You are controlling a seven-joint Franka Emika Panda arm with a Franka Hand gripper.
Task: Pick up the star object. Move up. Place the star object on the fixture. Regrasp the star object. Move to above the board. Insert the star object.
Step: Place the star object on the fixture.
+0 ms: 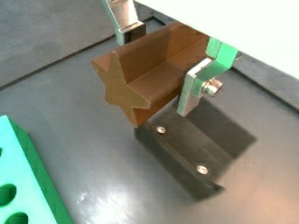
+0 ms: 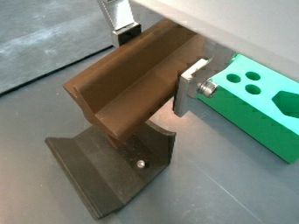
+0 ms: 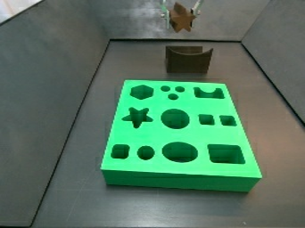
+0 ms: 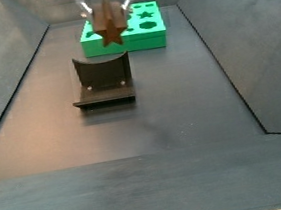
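In both wrist views the gripper point(image 1: 163, 59) is closed on the star object point(image 1: 146, 74), its silver fingers point(image 2: 191, 86) pressed against the two long sides of the brown block. The piece is a long prism, with its long axis running level and crosswise to the fingers and its star-shaped end face point(image 4: 110, 26) pointing outward in a side view. It hangs in the air just above the notched top of the fixture point(image 4: 101, 81), not touching it, and beyond that the board point(image 3: 179, 134) lies flat on the floor well apart from the fixture.
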